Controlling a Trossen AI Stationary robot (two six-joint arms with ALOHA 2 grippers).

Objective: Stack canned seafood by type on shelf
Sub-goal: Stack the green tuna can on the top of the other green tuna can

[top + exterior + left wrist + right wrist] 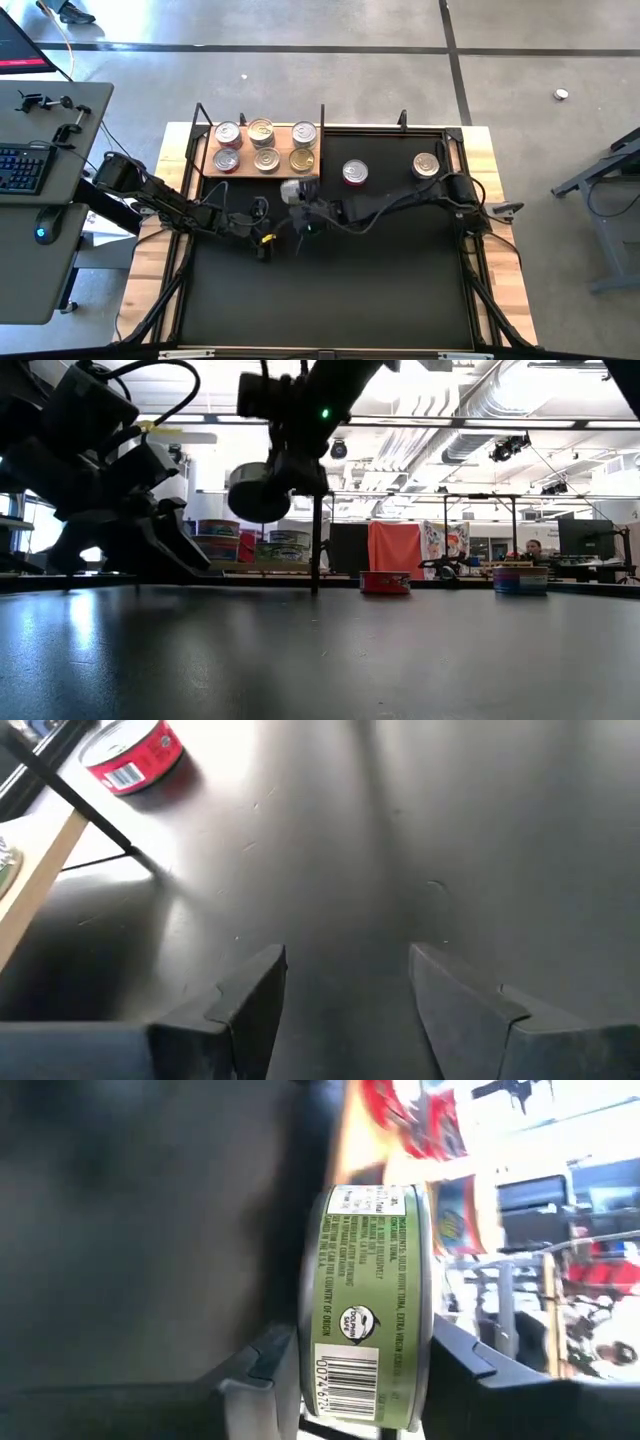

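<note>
Two dark fingers (255,1365) of the right gripper (365,1370), clamped on a green-labelled tin (368,1305), flat faces against the pads, barcode and small print legible on its side. Held clear of the black mat (340,280), just in front of the wooden shelf's (262,172) right end in the high view, lid (297,188) catching light. Seen as a dark disc (258,493) hanging well above the surface in the low view.

Left gripper (345,1005) low over bare mat, fingers apart with nothing between them, sitting left of the right gripper in the high view (262,240).

Six tins on the shelf, in two rows of three: silver lids at left (227,133) and front left (227,160), gold-toned ones (303,159) toward the right. Two more loose on the mat to the right: a red-sided tin (354,173) near the shelf, a silver-lidded tin (426,165) farther right, well apart from each other. Same red-sided tin (132,755) visible beyond the left fingers, standing beside the shelf's edge.

Mat glossy, faintly scuffed, reflecting ceiling light. Framed by a light wood tabletop (500,290). Beyond it, grey concrete floor, a desk with keyboard (22,168) at left, and in the low view an open workshop with exposed ducts (480,405), a red cloth panel (395,548) and a seated person (533,549) far back.
</note>
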